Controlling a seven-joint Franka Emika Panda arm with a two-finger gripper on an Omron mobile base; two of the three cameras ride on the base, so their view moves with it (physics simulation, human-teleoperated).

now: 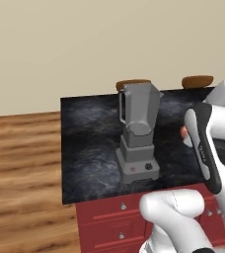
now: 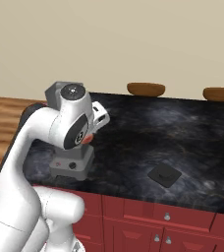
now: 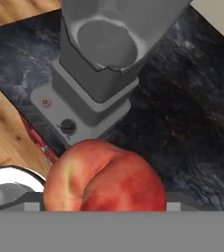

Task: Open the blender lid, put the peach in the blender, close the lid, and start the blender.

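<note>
The grey blender [image 1: 138, 129] stands on the black counter [image 1: 90, 148], and its jar [image 3: 104, 47] is open at the top and empty. The blender lid [image 2: 164, 175] lies flat on the counter, well to the right of the blender's base [image 2: 72, 165]. My gripper [image 2: 89, 137] is shut on the peach [image 3: 104, 178], which hides the fingertips in the hand view. The peach [image 1: 183, 131] hangs above the counter just right of the jar, about level with its lower half. The base's red mark [image 3: 45, 102] and black knob [image 3: 68, 127] face me.
Two brown stool tops [image 2: 146, 89] [image 2: 220, 93] stand behind the counter's far edge. Red drawers [image 1: 114, 220] run under the near edge. Wooden floor [image 1: 20, 183] lies to the left. My own arm [image 1: 206, 148] crosses the right part of the left base view.
</note>
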